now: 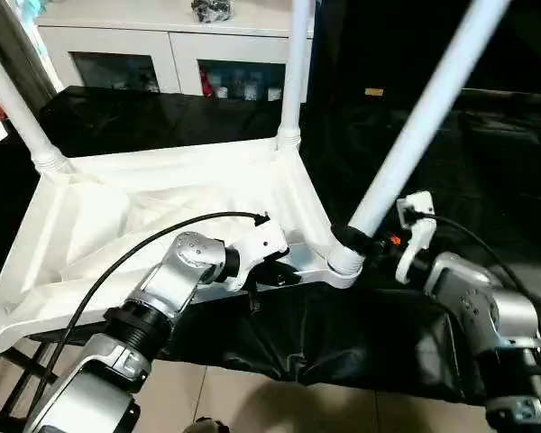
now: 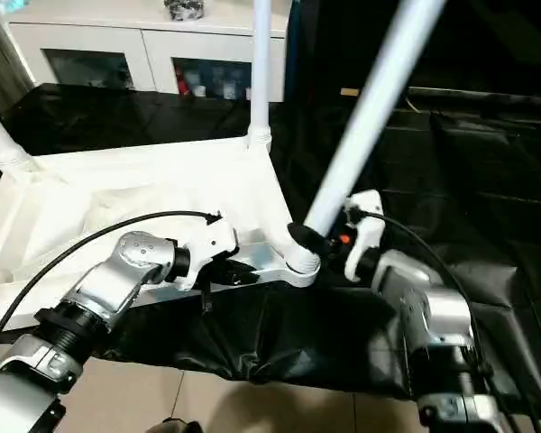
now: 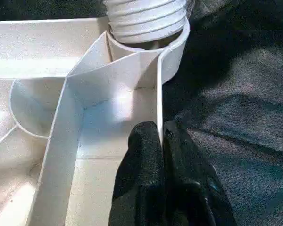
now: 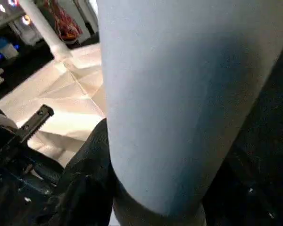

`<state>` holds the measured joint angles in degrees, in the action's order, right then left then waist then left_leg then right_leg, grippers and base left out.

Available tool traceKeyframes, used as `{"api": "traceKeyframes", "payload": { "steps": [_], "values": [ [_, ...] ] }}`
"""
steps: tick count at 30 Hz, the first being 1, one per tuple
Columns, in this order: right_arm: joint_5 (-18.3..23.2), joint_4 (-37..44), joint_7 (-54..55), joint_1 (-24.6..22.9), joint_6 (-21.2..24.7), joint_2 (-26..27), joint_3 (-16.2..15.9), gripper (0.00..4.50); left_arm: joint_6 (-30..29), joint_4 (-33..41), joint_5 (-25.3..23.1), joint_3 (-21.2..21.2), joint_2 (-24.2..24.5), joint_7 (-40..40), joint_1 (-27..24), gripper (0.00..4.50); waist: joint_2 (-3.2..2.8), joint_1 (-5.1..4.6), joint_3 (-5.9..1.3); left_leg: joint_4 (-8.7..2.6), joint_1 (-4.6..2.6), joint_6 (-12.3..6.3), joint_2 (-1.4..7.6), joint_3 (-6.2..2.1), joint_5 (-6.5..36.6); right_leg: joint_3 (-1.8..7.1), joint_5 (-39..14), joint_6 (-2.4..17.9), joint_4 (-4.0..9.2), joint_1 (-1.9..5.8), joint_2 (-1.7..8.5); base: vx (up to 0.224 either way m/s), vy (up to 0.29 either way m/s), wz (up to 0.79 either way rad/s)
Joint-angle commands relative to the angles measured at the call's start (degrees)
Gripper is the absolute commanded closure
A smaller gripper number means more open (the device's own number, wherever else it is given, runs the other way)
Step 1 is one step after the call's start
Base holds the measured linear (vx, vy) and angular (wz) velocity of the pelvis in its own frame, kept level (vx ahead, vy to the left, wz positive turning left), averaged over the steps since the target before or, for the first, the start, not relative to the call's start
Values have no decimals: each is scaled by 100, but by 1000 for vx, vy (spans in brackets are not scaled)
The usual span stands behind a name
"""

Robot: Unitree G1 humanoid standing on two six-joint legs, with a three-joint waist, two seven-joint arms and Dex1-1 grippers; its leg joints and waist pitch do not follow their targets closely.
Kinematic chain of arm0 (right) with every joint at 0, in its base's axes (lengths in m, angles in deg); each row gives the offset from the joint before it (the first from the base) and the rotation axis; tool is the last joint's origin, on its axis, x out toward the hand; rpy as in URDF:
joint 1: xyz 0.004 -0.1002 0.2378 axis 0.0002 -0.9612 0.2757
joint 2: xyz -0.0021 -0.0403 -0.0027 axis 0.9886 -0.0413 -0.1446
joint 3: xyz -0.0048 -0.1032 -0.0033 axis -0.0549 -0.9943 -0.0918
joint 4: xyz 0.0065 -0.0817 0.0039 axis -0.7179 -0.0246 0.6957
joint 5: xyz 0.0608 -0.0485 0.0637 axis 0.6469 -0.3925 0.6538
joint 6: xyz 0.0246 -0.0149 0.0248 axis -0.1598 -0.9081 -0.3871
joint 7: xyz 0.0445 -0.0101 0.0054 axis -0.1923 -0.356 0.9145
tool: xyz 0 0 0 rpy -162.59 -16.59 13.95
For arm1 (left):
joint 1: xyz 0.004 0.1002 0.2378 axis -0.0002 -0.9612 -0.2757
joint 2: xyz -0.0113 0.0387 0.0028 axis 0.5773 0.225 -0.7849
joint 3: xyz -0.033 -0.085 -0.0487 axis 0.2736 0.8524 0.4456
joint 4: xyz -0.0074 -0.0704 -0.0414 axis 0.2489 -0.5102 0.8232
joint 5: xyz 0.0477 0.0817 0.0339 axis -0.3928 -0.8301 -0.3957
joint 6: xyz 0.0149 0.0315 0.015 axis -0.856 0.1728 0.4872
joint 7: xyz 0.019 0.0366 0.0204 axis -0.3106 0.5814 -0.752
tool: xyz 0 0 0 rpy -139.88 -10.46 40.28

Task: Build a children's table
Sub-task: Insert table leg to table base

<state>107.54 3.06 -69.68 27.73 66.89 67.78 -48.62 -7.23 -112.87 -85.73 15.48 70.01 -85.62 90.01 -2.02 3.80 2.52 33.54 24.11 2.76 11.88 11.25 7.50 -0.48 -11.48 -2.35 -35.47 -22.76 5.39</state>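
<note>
Seating the last leg (image 1: 415, 126), you pinch the tabletop (image 1: 117, 225) rim with your left gripper (image 3: 161, 136), jaws shut on it, right gripper (image 1: 365, 236) closed around the leg's base. Upturned tabletop lies on the desk (image 1: 487, 180). Next: straighten and press home.

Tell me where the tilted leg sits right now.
The tilted leg stands in the tabletop's near right corner socket, between the left gripper and the right gripper.
</note>
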Motion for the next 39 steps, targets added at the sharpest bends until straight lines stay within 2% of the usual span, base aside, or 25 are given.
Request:
{"api": "traceKeyframes", "payload": {
  "steps": [1,4,6,10,14,15,16,17,18,19,20,21,22,23,24,25,29,34,38,39],
  "values": [
    [-243,-212,129,-416,0,-7,-94,259,71,-104,-27,118,6,204,78,450,49,9,-376,-406,-244,97,68,-45,1805,41,-1162,1161,493,115,150,0,0,0],
    [-392,-146,260,-580,-240,10,-174,259,106,-176,-57,126,-19,271,121,450,45,13,-374,-423,-256,130,70,-52,1940,39,-1300,1111,517,112,154,0,0,0],
    [-662,-23,423,-769,-496,-5,-350,259,117,-220,-86,124,-39,279,149,450,42,9,-370,-431,-259,170,72,-60,2023,39,-1421,1065,526,103,156,0,0,0],
    [-928,183,582,-858,-652,-57,-541,259,142,-260,-112,123,-66,285,169,450,54,-4,-351,-457,-279,242,70,-72,2303,44,-1878,926,574,77,162,0,0,0],
    [-1198,302,641,-761,-693,-174,-837,259,169,-271,-123,111,-82,279,167,450,68,-15,-353,-474,-280,271,76,-82,2345,44,-1886,879,581,77,156,0,0,0],
    [-1332,288,589,-646,-677,-221,-1048,259,183,-274,-133,105,-90,272,162,450,92,-30,-342,-475,-278,269,74,-78,2373,46,-1920,867,587,71,153,0,0,0],
    [-1355,281,568,-608,-659,-225,-1100,259,187,-274,-137,105,-93,268,160,450,71,-37,-335,-481,-280,281,68,-84,2428,44,-2021,853,596,68,157,0,0,0],
    [-1362,262,542,-562,-633,-223,-1138,259,186,-268,-140,102,-93,264,155,450,97,-46,-332,-479,-283,280,69,-82,2467,46,-2077,839,606,63,158,0,0,0],
    [-1389,214,491,-474,-587,-232,-1217,259,189,-262,-145,96,-93,260,150,450,85,-52,-325,-481,-291,302,65,-89,2573,46,-2223,819,617,53,164,0,0,0],
    [-1395,204,475,-455,-576,-236,-1235,259,189,-259,-146,95,-93,259,148,450,125,-65,-310,-485,-296,310,58,-98,2679,38,-2428,775,634,50,168,0,0,0],
    [-1417,171,412,-399,-541,-256,-1304,259,189,-252,-148,91,-91,254,144,450,116,-64,-307,-488,-309,320,59,-99,2738,41,-2529,750,650,43,172,0,0,0],
    [-1441,137,333,-344,-509,-280,-1379,259,186,-238,-151,87,-82,246,137,450,150,-82,-302,-482,-326,337,61,-103,2850,43,-2695,705,682,26,177,0,0,0],
    [-1462,67,195,-273,-474,-316,-1474,259,184,-228,-156,83,-74,239,134,450,133,-83,-296,-485,-346,355,57,-117,2960,36,-2814,683,692,19,177,0,0,0],
    [-1464,50,164,-258,-468,-324,-1493,259,184,-228,-157,82,-73,238,134,450,140,-95,-294,-491,-340,360,57,-121,2972,35,-2815,668,691,25,173,0,0,0],
    [-1471,-56,15,-199,-471,-359,-1563,259,188,-214,-160,79,-62,231,130,450,196,-98,-302,-492,-337,350,65,-115,2954,37,-2771,661,698,22,168,0,0,0],
    [-1473,-80,-14,-188,-476,-367,-1578,259,190,-211,-161,79,-60,228,129,450,168,-87,-313,-492,-344,332,72,-115,2886,46,-2620,705,679,22,173,0,0,0],
    [-1472,-363,-326,-101,-627,-446,-1644,259,349,-191,-147,51,-34,96,130,450,193,-93,-309,-489,-335,295,70,-104,2875,40,-2481,787,667,26,166,0,0,0],
    [-1535,-853,-676,78,-1126,-521,-1660,259,505,-56,-158,-58,109,-235,128,450,158,-92,-324,-495,-326,298,79,-105,2854,36,-2268,884,647,34,170,0,0,0],
    [-1545,-953,-1056,94,-1427,-608,-1742,259,597,14,-138,-91,238,-470,158,450,158,-82,-340,-495,-309,229,86,-86,2623,45,-1826,1022,605,80,159,0,0,0],
    [-1567,-969,-1132,101,-1470,-636,-1775,259,604,2,-134,-88,260,-503,176,450,179,-77,-341,-494,-297,189,85,-78,2507,43,-1692,1068,591,101,155,0,0,0]
  ]
}}
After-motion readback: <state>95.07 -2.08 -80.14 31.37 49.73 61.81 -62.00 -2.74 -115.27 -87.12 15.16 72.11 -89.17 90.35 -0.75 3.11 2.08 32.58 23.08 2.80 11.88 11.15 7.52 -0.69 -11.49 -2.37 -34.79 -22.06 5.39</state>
